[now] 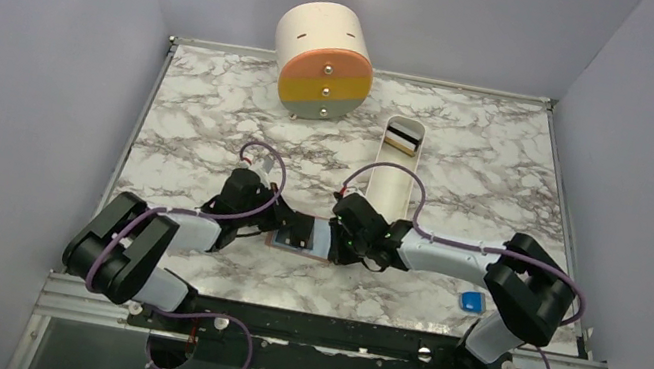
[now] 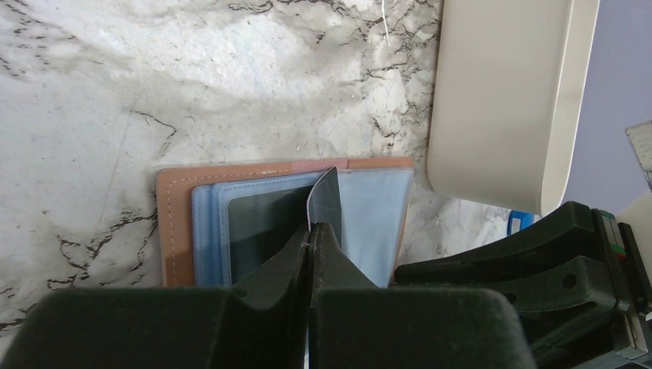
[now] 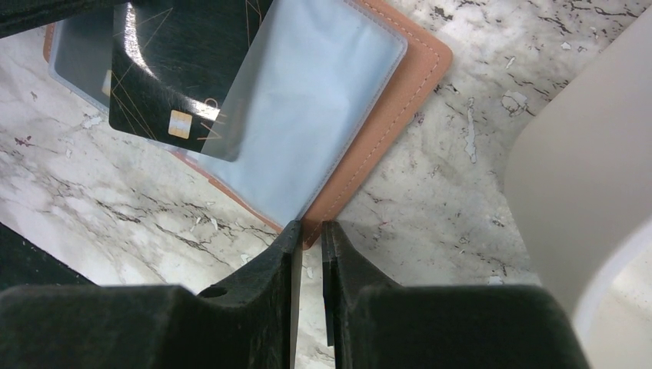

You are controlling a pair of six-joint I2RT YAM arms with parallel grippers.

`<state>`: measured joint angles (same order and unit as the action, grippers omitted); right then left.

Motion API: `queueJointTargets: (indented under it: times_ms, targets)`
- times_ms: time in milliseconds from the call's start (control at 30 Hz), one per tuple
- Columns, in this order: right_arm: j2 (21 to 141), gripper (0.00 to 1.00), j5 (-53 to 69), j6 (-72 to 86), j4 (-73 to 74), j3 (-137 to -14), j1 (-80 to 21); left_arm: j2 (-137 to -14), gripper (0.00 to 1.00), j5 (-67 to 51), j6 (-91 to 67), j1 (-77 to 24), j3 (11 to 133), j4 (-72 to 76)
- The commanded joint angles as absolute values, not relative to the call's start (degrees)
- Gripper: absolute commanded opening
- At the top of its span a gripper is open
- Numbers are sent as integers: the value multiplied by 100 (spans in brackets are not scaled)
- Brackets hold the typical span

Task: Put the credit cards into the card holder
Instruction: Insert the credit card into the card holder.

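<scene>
The black card (image 2: 327,196) could slip out of the left tool (image 2: 311,231), because it is thin and shiny and only its edge is pinched; it would then be left half out of the pocket. The card could be bent or jammed if it is pushed while it sits slanted, as it does now. The card holder (image 2: 175,223) could be dragged over the smooth desk (image 1: 213,114) if it is not held down; the white tray (image 1: 391,191) could then be bumped, since the holder lies just beside the tray's near end, on the left arm's side.

The left tool is clenched on the black card, and the card is held up; the right tool (image 3: 309,228) is nearly closed with only a thin gap, right at the holder's edge; whether that edge is nipped cannot be told.

The holder is laid open and flat; it is tan-brown outside with a stitched edge, and light blue inside with see-through pockets. The card is black with thin gold lines and a small gold chip; one corner is tucked into a pocket. More cards (image 1: 403,139) are seen at the tray's far end, not yet moved.
</scene>
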<state>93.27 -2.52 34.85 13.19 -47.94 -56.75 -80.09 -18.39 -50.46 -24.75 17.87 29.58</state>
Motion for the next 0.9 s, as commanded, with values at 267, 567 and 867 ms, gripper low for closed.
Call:
queueJointTargets:
  times_ms: [267, 567, 867]
  targets:
    - [9553, 16, -313, 3463, 1467, -4909, -5748, -8330, 0, -2104, -4769, -2483, 1741, 2642]
    - [9540, 16, -338, 3437, 1494, -4905, -5747, -8409, 0, -1774, -4084, -2414, 2496, 1222]
    - [9539, 16, -336, 3445, 1468, -4905, -5752, -8518, 0, -1916, -3858, -2382, 2675, 710]
